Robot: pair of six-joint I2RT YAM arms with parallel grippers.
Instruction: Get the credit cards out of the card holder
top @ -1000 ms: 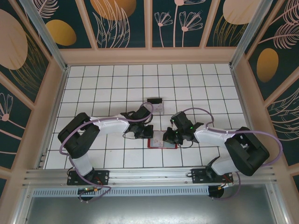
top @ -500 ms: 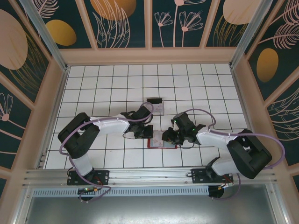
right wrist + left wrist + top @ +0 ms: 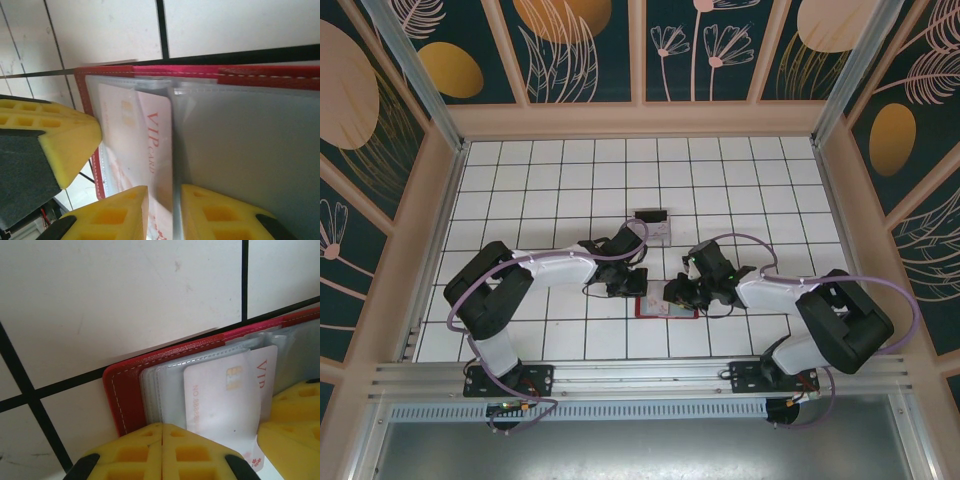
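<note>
The red card holder (image 3: pixel 667 309) lies open on the tiles between both grippers, its clear sleeves up. In the left wrist view its red edge (image 3: pixel 127 390) borders a pale credit card (image 3: pixel 220 400) with a second card marked VIP (image 3: pixel 265 380) under it. My left gripper (image 3: pixel 162 432) is shut, its tips pressed down on the holder's left sleeves. My right gripper (image 3: pixel 165 200) stands slightly open, its jaws either side of the VIP card's (image 3: pixel 155 140) long edge and a sleeve edge. The left gripper's yellow finger (image 3: pixel 65 140) shows beside the holder (image 3: pixel 260 75).
A small clear box (image 3: pixel 652 226) with a dark piece at its far side stands just behind the grippers. The white tiled table (image 3: pixel 560 180) is fenced by dark patterned walls on three sides, with a metal rail along the near edge.
My right gripper's jaws have parted from shut to slightly open, and it has shifted a little left over the holder. The left gripper has stayed put, shut.
</note>
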